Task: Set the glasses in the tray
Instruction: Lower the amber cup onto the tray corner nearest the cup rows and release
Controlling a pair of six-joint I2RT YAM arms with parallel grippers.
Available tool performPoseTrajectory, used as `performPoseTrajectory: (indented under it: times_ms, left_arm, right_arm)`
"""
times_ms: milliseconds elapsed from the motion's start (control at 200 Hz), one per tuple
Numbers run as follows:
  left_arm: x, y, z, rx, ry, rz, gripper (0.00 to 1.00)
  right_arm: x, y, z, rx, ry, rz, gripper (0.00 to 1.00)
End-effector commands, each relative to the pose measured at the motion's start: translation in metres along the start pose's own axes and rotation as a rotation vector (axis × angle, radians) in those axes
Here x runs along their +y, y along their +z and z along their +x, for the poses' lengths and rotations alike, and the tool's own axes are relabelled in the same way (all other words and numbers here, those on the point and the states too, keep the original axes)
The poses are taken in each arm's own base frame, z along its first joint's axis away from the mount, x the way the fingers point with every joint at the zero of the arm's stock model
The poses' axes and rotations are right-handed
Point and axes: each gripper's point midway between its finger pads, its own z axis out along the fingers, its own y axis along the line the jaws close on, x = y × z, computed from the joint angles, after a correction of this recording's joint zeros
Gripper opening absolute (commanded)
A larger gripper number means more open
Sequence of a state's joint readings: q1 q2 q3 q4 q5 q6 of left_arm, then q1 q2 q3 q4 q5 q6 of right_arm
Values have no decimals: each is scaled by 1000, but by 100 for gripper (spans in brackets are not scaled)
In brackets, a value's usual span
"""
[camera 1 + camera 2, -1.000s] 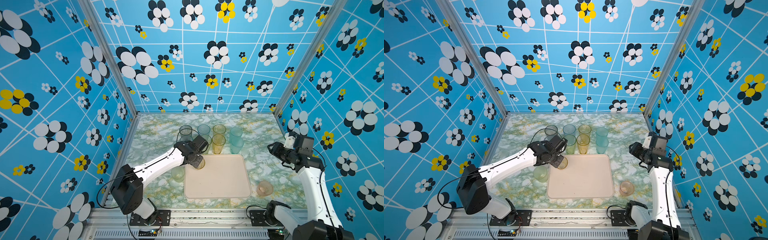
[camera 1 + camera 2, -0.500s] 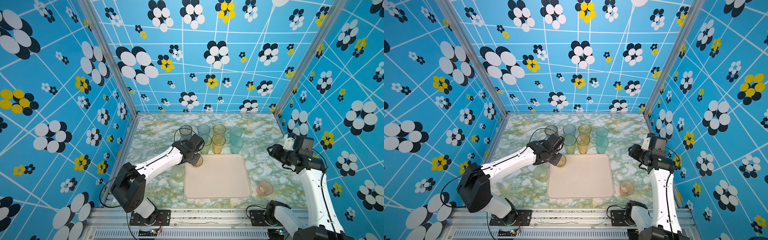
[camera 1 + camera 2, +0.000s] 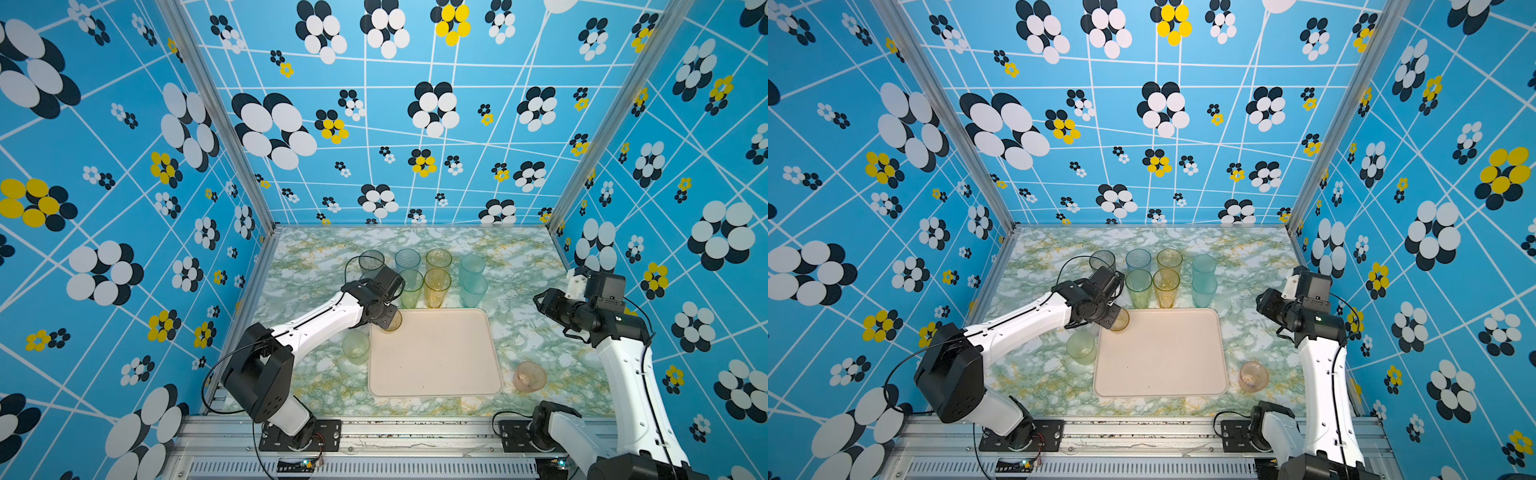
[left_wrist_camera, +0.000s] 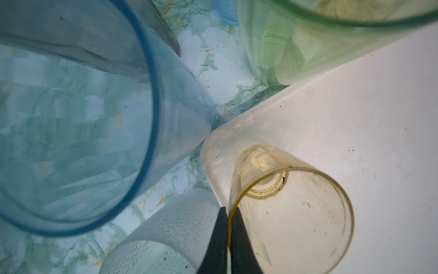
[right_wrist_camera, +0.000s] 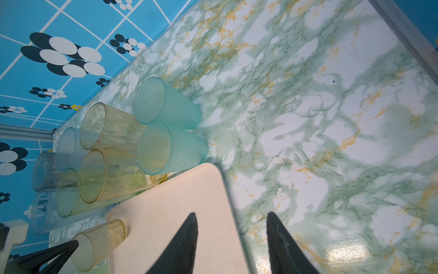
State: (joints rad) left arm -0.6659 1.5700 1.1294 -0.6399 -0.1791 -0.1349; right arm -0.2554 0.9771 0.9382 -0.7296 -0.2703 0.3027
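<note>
While the left tool (image 4: 228, 211) pinches a short amber glass (image 4: 296, 225) at the tray (image 4: 355, 106) corner, the right tool (image 5: 231, 220) hangs parted, empty.

We see three blue walls (image 3: 478, 75), white grid lines, black/white/yellow flower print. Aluminium posts (image 3: 218, 116) at the back corners. Green-gold marble-pattern surface (image 3: 528, 266), metal rail (image 3: 415, 428) along the front. Light even, bright.

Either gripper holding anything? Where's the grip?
Left gripper pinches the short amber glass by its rim. Right gripper holds nothing.
</note>
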Motion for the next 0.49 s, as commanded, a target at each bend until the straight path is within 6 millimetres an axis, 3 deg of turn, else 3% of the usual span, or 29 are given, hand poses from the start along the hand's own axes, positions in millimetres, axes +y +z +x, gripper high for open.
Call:
performPoseTrajectory:
  times_ms: [0, 490]
  left_arm:
    - [1, 10, 6, 24, -1, 8, 2]
    - [6, 16, 9, 43, -9, -15, 9]
  right_arm:
    - [4, -7, -5, -12, -14, 4, 49]
    - [4, -7, -6, -14, -15, 11, 49]
